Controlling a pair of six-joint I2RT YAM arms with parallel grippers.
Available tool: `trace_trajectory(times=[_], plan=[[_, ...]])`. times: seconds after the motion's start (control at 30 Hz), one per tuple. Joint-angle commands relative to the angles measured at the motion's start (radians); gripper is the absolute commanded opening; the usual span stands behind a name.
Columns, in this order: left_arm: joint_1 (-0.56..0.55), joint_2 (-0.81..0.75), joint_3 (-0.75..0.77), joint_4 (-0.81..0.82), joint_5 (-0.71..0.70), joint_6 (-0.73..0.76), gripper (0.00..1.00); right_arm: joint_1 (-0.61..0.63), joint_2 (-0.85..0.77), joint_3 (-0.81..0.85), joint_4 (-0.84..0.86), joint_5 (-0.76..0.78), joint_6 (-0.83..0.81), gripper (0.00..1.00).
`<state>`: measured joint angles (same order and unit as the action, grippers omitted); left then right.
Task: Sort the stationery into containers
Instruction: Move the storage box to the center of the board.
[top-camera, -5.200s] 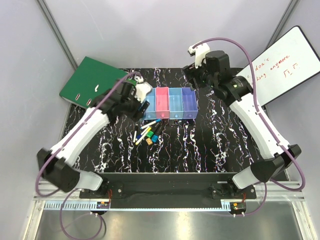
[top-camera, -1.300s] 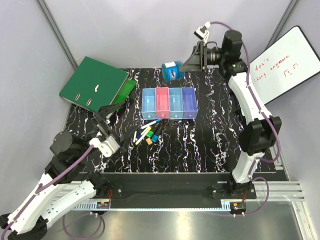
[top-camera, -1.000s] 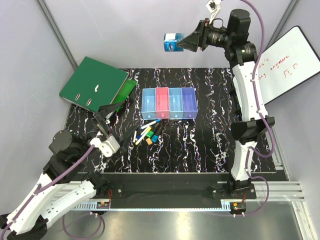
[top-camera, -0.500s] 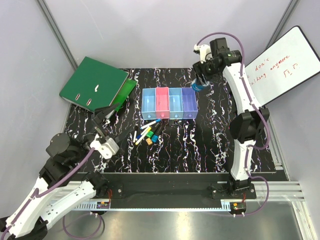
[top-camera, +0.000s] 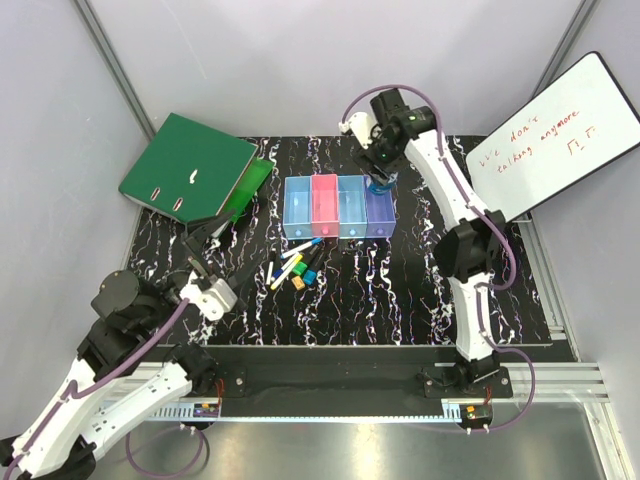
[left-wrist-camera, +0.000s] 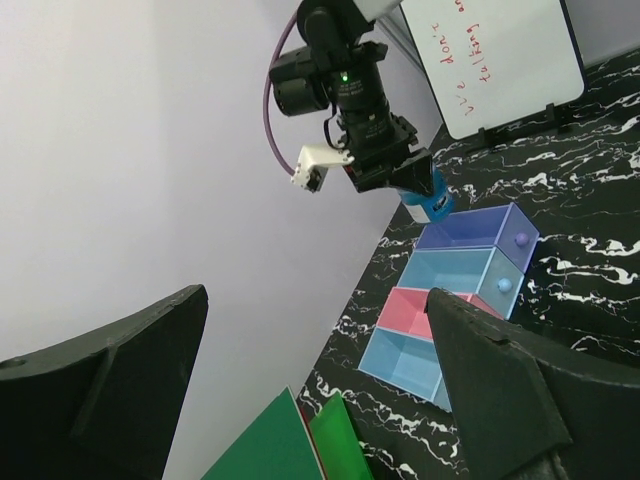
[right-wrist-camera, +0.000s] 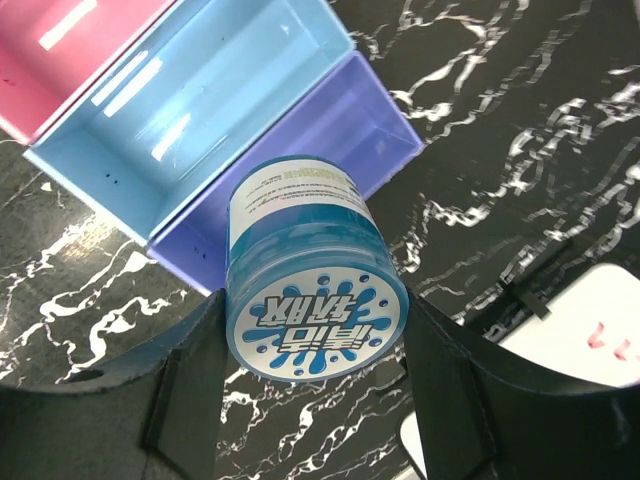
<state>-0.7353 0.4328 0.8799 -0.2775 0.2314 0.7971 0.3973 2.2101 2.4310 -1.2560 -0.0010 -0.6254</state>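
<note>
At one o'clock, above the purple plastic bin (right-wrist-camera: 345, 125), our right gripper (right-wrist-camera: 318, 345) clenches the round blue tin (right-wrist-camera: 305, 250); released off-centre, it could hit the rim.

Open bins (top-camera: 338, 205) ahead, clutter on the left flank.
Your right gripper (right-wrist-camera: 312, 310) holds the blue tin (right-wrist-camera: 315, 270) above the far end of the purple bin (top-camera: 378, 205), whose mouth stands unobstructed. The pens (top-camera: 297, 268) crowd the table (top-camera: 420, 290) just in front of the bins; the green binder (top-camera: 185, 165) blocks the far-left corner and the whiteboard (top-camera: 555, 130) walls the far-right edge.
</note>
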Motion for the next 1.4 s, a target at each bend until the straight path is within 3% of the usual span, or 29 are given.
trace_trajectory(times=[0.0,0.93,1.0,1.03,1.13,1.37], plan=[[-0.003,-0.020,-0.016,0.015,-0.026,0.004,0.99,0.000,0.060,0.065,0.009,0.032,-0.048,0.00],[-0.001,-0.002,-0.044,0.049,-0.023,-0.033,0.99,-0.002,0.263,0.105,0.198,0.098,-0.054,0.00],[-0.001,-0.003,-0.045,0.049,-0.023,-0.036,0.99,-0.002,0.267,0.111,0.202,0.098,-0.054,0.04],[-0.001,-0.002,-0.045,0.047,-0.023,-0.038,0.99,-0.002,0.269,0.112,0.204,0.104,-0.056,0.13],[-0.001,-0.005,-0.047,0.052,-0.023,-0.041,0.99,-0.002,0.270,0.119,0.211,0.110,-0.051,0.14],[-0.001,0.001,-0.059,0.058,0.000,-0.056,0.99,0.000,0.252,0.125,0.233,0.122,-0.045,0.33]])
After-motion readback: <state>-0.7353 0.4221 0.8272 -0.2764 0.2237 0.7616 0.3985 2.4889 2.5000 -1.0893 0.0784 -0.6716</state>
